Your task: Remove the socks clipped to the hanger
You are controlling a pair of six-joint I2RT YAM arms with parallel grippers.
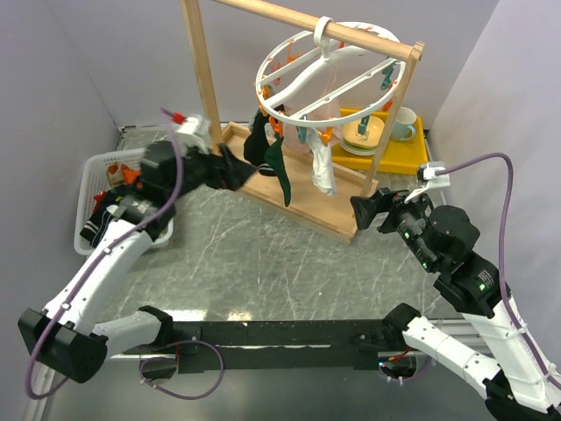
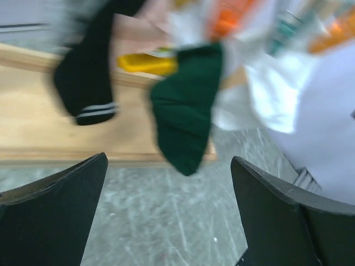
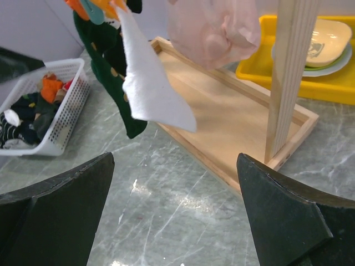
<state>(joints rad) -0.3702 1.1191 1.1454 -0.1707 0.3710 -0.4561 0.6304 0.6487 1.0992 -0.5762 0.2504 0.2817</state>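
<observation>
You held the left fingers (image 2: 55,213) spread and empty, arm stretched forward, evidently lined up for the dark green sock (image 2: 186,111) dangling just ahead of them, pegged to the hanger (image 1: 329,74). A black sock (image 2: 83,72) hung ahead-left. Your right fingers (image 3: 55,216), also spread and empty, sat high, elbow bent, facing a white sock (image 3: 147,83) ahead-left.

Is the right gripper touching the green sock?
Apart. In the right wrist view the green sock hangs above and beyond the open right gripper, with bare table showing between it and both fingers.
</observation>
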